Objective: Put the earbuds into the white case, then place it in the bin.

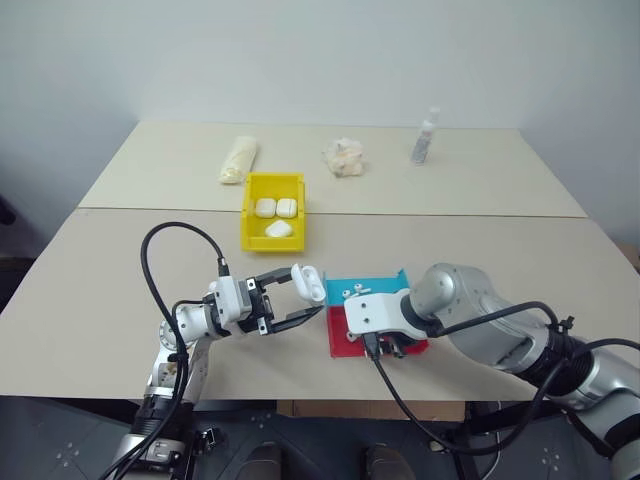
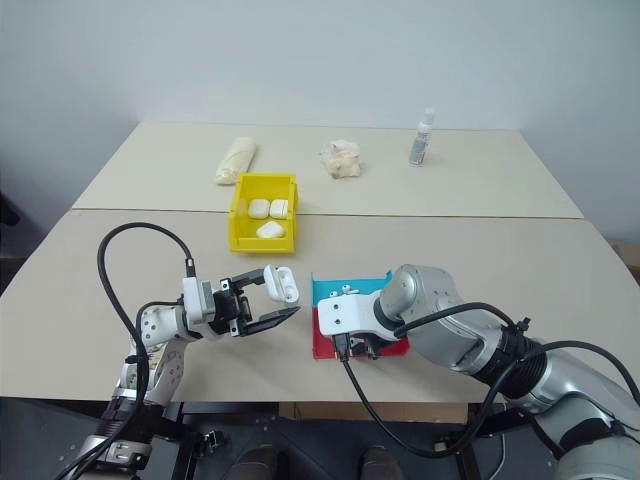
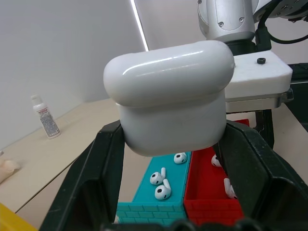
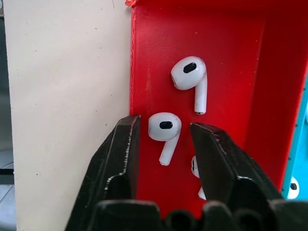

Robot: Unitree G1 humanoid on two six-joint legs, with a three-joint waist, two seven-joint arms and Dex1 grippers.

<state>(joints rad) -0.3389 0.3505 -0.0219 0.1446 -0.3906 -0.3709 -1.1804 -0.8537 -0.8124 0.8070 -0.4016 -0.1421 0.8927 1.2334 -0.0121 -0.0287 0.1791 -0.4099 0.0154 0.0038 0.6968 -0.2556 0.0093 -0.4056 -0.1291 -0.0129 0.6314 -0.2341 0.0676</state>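
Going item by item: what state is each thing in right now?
White case: lid open, gripped in the left pincer.
Right pincer: open, straddling an earbud lying in the red tray.
Blue tray: holds earbuds.
Bin: holds three closed cases.

Bin (image 1: 250,226) on table (image 1: 120,260) holding three cases, two trays (image 1: 345,340) side by side nearer — earbuds (image 4: 166,132) inside.

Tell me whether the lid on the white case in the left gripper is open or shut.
Open: the white case has its lid swung back, pinched in the left gripper.
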